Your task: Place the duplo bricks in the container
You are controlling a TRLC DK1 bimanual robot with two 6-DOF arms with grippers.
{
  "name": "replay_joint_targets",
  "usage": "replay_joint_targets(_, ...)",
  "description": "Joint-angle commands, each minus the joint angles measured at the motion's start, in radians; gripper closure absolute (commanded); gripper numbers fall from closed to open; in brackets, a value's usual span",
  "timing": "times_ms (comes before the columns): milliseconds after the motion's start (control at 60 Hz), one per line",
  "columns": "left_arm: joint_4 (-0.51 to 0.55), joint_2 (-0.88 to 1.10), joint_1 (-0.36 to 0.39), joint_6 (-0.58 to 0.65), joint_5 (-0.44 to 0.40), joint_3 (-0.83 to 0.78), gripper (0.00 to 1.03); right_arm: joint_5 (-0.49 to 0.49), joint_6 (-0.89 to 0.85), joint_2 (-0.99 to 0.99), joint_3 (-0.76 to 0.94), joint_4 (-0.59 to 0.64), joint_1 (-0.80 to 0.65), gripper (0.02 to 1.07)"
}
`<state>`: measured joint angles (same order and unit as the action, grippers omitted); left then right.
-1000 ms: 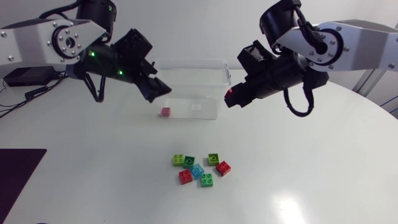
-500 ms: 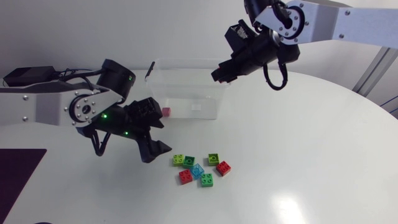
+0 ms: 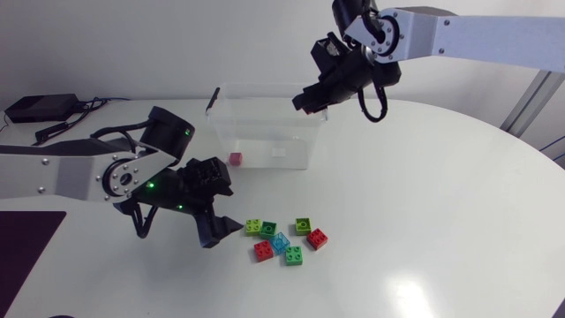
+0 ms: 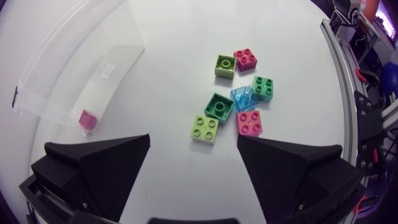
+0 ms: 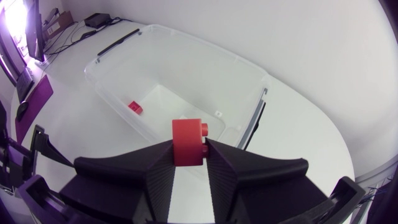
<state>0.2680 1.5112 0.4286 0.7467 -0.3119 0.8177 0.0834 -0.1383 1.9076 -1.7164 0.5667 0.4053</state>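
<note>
The left gripper (image 4: 194,140) has dropped from beside the box (image 3: 265,87) to the pile, while the right gripper (image 5: 188,155) has swung up over the box. The left fingers stand wide apart and hold nothing. A lime brick (image 4: 205,129) lies just ahead of their gap, with the other bricks bunched beyond it. Farther off, the right fingers are clamped on a red brick (image 5: 188,138), with the open box ahead and below them and a small cube (image 5: 134,107) on its floor. The release should probably come well inside the rim and low, so the brick doesn't bounce out.

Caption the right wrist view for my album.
Right gripper holds a red brick over the edge of the clear container; a small red piece lies inside.
</note>
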Motion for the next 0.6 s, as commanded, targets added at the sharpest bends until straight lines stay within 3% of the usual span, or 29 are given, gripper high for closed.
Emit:
replay_joint_targets(0, -0.015, -0.022, 0.009, 0.033, 0.0, -0.037, 0.06, -0.011, 0.019, 0.042, -0.054, 0.007, -0.003, 0.79)
replay_joint_targets(117, -0.024, -0.028, 0.009, 0.04, 0.002, -0.055, 0.06, -0.016, 0.017, 0.079, -0.106, 0.029, -0.011, 0.76)
replay_joint_targets(250, -0.033, -0.032, 0.01, 0.056, 0.002, -0.075, 0.05, -0.024, 0.02, 0.119, -0.149, 0.048, -0.017, 0.17)
replay_joint_targets(283, -0.035, -0.032, 0.012, 0.057, 0.004, -0.077, 0.06, -0.025, 0.02, 0.12, -0.152, 0.048, -0.017, 0.1)
replay_joint_targets(583, -0.082, 0.003, 0.044, 0.074, 0.002, -0.088, 0.05, -0.027, 0.014, 0.001, -0.091, 0.099, -0.016, 0.07)
